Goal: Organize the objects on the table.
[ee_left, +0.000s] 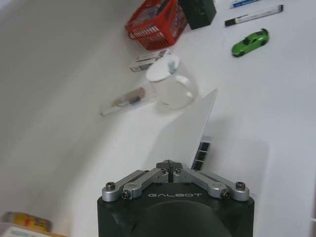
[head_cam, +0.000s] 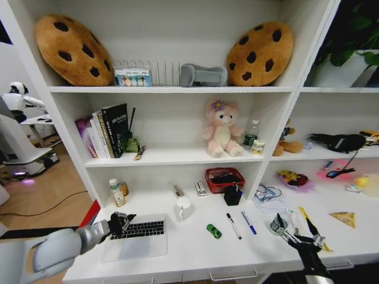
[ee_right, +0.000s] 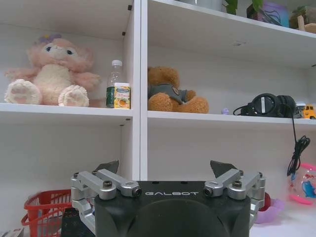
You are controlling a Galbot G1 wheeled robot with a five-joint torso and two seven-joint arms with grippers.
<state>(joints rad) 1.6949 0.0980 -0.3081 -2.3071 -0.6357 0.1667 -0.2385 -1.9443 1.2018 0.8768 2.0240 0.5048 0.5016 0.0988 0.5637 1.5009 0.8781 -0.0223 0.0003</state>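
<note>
The left end effector is pressing, fingers fully together and holding nothing, against the open lid of the silver laptop, which is lying on the table with its keyboard's long axis running left-right. The right end effector, fingers spread wide and holding nothing, is hovering over the table's right part, near the black pen and blue pen, both lying front-to-back.

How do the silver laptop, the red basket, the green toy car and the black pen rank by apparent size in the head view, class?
1. Silver laptop
2. Red basket
3. Black pen (longer, thinner)
4. Green toy car, close to the pen; unsure.
</note>
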